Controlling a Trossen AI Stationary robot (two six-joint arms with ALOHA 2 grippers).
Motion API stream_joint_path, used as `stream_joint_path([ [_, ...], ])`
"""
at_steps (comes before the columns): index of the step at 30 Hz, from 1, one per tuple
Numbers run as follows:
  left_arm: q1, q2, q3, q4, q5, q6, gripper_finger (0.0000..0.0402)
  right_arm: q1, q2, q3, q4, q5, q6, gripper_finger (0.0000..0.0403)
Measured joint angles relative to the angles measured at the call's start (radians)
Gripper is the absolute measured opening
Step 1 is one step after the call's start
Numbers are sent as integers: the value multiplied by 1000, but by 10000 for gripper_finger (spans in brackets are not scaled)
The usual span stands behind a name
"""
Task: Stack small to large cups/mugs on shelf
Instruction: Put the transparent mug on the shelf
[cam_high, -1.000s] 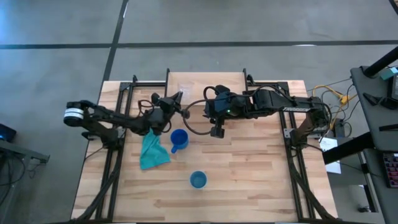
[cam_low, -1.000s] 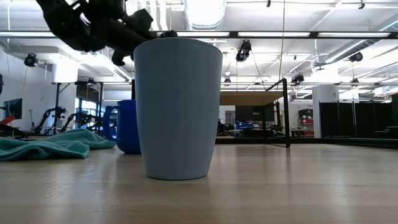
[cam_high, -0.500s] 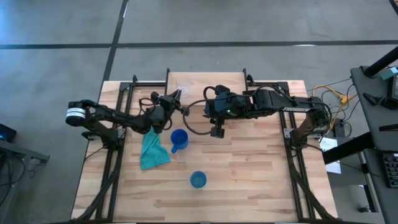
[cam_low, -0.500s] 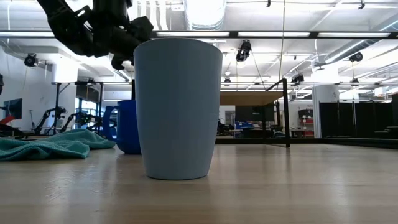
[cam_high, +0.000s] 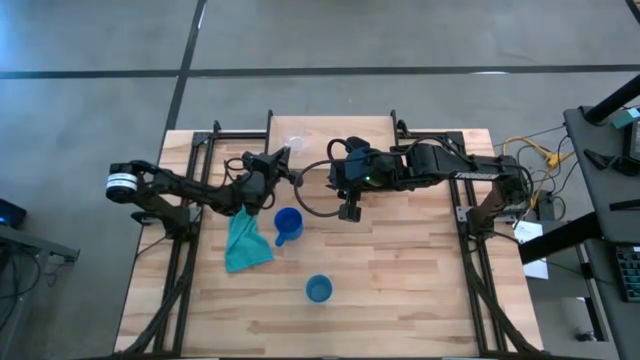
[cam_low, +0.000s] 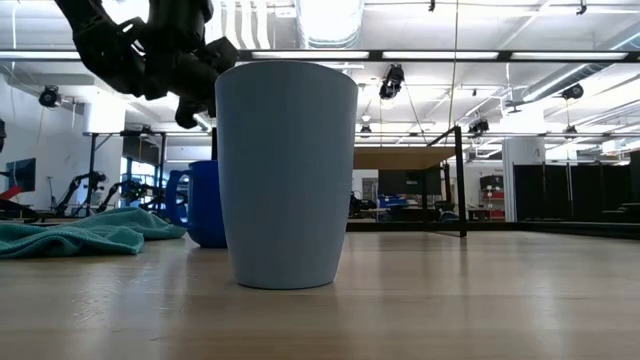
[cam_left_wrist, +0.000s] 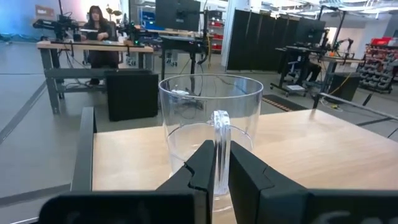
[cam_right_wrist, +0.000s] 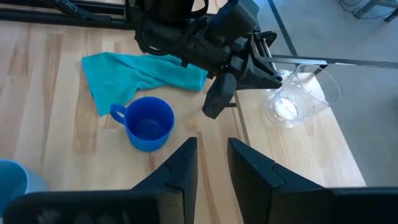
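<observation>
A clear glass cup (cam_left_wrist: 211, 118) (cam_high: 293, 140) stands upright on the shelf (cam_left_wrist: 298, 143) at the table's far edge. My left gripper (cam_left_wrist: 222, 168) (cam_high: 283, 155) reaches level to it from the left, shut on its handle. The dark blue mug (cam_high: 288, 224) (cam_right_wrist: 148, 123) stands on the table's middle, its handle toward the left. The lighter blue cup (cam_high: 319, 290) (cam_low: 286, 175) stands nearer the front edge. My right gripper (cam_high: 348, 212) (cam_right_wrist: 211, 162) hangs open above the table, right of the mug, holding nothing. My left gripper has the glass cup's handle (cam_left_wrist: 221, 134) between its two fingers, one close against each side. The fingers come level from the table's left and near side, across the upright handle. The cup stands upright with its base on the shelf board.
A teal cloth (cam_high: 245, 245) (cam_right_wrist: 137, 74) lies crumpled on the table left of the dark blue mug, under my left arm. Black frame rails (cam_high: 190, 230) run along both table sides. Bare wood shows on the table's right half (cam_high: 420, 280).
My left gripper has come down a little with a slight turn, lowering the glass cup onto the shelf. The mug, the lighter blue cup and my right arm have kept still.
</observation>
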Motion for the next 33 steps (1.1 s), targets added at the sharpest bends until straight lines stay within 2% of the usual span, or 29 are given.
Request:
stream_joint_path([
  [25, 0, -2, 1, 1, 12, -2, 16, 0, 0, 0, 0, -3, 0, 88],
  [33, 0, -2, 1, 2, 12, -2, 61, 0, 0, 0, 0, -2, -17, 91],
])
